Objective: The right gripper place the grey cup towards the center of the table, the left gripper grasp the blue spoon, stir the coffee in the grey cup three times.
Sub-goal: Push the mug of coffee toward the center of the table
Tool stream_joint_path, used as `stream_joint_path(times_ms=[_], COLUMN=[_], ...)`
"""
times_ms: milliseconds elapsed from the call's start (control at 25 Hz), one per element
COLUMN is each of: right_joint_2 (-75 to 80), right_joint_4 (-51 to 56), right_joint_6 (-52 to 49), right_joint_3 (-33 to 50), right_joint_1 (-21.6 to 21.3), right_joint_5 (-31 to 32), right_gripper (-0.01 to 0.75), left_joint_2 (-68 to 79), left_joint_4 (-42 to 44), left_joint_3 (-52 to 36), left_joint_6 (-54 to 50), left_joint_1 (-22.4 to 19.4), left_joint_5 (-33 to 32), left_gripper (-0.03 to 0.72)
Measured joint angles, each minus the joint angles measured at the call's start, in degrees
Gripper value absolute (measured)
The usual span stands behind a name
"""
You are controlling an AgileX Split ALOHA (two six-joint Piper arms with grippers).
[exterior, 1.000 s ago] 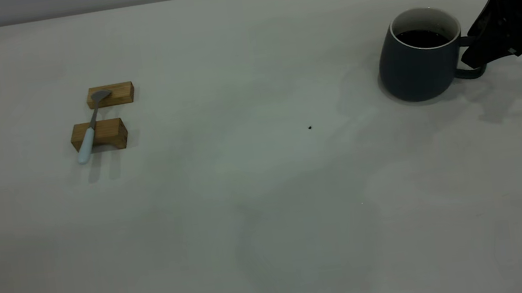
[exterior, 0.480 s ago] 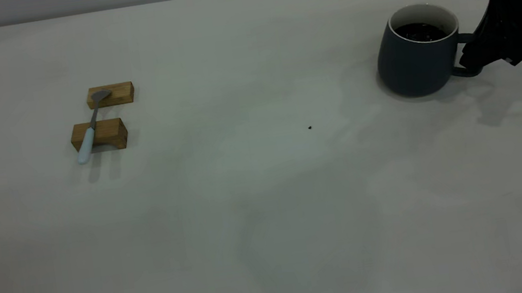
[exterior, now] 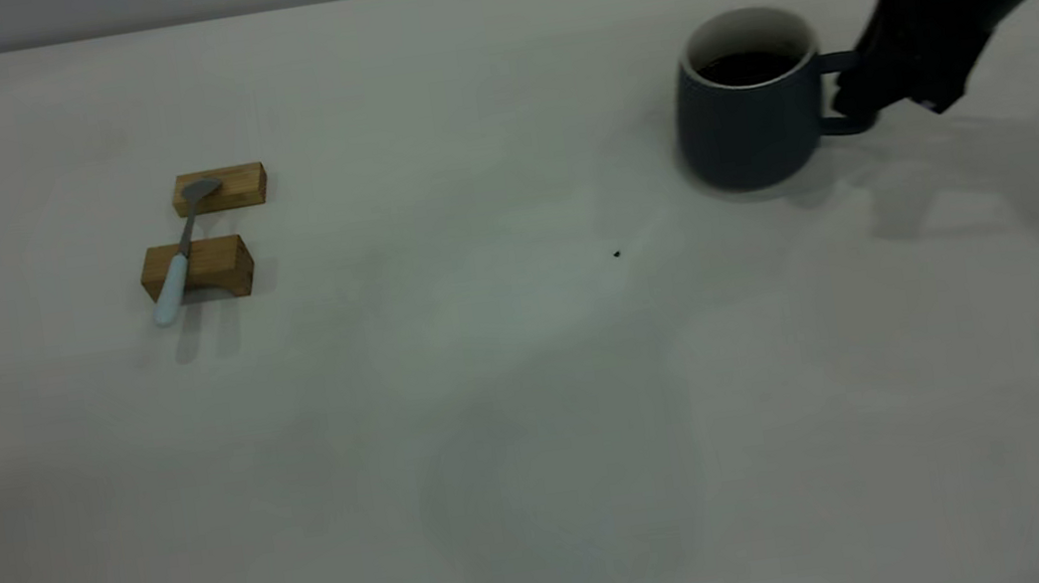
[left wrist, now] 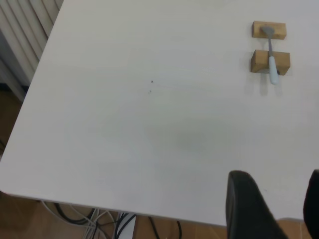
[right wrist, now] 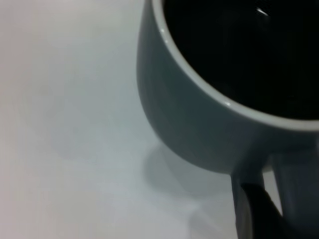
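Sliding the grey cup (exterior: 749,116) by its loop handle, the right gripper (exterior: 856,99) is pinched on that handle, cup just beside its fingertips and still on the table (exterior: 512,383). Keeping the cup level should stop the coffee (exterior: 748,67) slopping. The left gripper (left wrist: 271,206) hangs spread, the blue spoon (exterior: 178,264) well away from it.
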State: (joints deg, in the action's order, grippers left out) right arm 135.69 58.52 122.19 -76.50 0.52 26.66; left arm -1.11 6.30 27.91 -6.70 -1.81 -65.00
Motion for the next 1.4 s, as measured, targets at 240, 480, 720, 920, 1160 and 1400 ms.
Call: stream_joint_path(times_ms=[240,480,720,920,1160,1400], right_joint_2=[0.5,1.3,2.3,4.1,5.3,6.2], right_joint_4=[2.8,4.8,7.0,8.4,10.0,10.7], right_joint_6=[0.0,0.0,0.0,0.0,0.0,0.0], right_joint_3=[-0.1,-0.1,-0.6,-3.4,-5.4,-6.8], right_joint_1=[5.1,9.1,13.1,15.4,16.6,17.4], right_joint_5=[0.9,0.9,0.6,0.5,0.4,0.6], right_gripper=[0.169,0.169,0.169,0.169,0.169,0.169], left_joint_2=[0.0,0.0,0.0,0.0,0.0,0.0], left_joint_4=[0.0,0.0,0.0,0.0,0.0,0.0], left_joint_3=[0.0,0.0,0.0,0.0,0.0,0.0], left_joint_6=[0.0,0.0,0.0,0.0,0.0,0.0], left_joint_1=[0.0,0.0,0.0,0.0,0.0,0.0], left_joint_5=[0.0,0.0,0.0,0.0,0.0,0.0], left_gripper=[0.359,0.359,0.359,0.359,0.359,0.359])
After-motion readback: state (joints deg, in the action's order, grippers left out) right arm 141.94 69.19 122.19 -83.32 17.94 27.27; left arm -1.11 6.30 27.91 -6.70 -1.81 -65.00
